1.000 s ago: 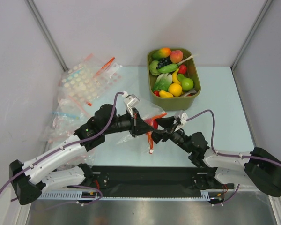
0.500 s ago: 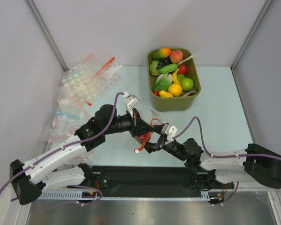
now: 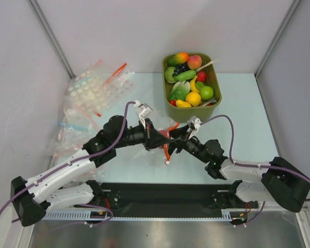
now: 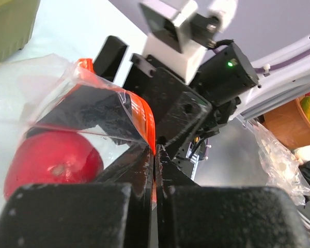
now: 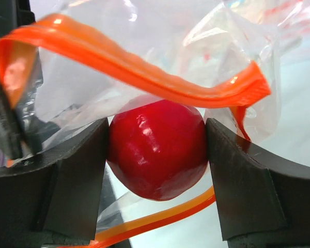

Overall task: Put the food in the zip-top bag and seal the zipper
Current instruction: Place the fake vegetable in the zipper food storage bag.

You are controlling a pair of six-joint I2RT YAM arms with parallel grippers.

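So this is the loading step, first piece by the look of it. The left tool (image 4: pixel 154 151) is pressed tight together on one end of the zipper (image 5: pixel 134 70). It holds the zip-top bag (image 5: pixel 160 31) up off the counter (image 3: pixel 248 119) between the two arms, mouth gaping. The right tool (image 5: pixel 156 135) is clamped on a round red fruit (image 5: pixel 155 165), one pad touching each side. The fruit sits right in the mouth: one orange strip arches over it, the other runs under it. In the left wrist view it looks to be behind the plastic, so I'd call it in or nearly in.

Next move, my guess: push a touch deeper, spread the right tool so the fruit drops to the bottom of the bag, then back straight out. The rest of the food (image 3: pixel 192 85) is in the green tub (image 3: pixel 215 103) at the far side, so it's either more trips or go for the seal. Nothing is zipped yet.

Tight spots: the mouth looks barely wider than the fruit plus pads, and the strips lie close to the pads. Pulling out crooked could snag the film or yank it out of the left pinch. The tool tips are nearly nose to nose. The way out is back toward the right arm's own side. The tub is near behind, and a heap of spare bags (image 3: pixel 88 98) lies off to the left, well apart
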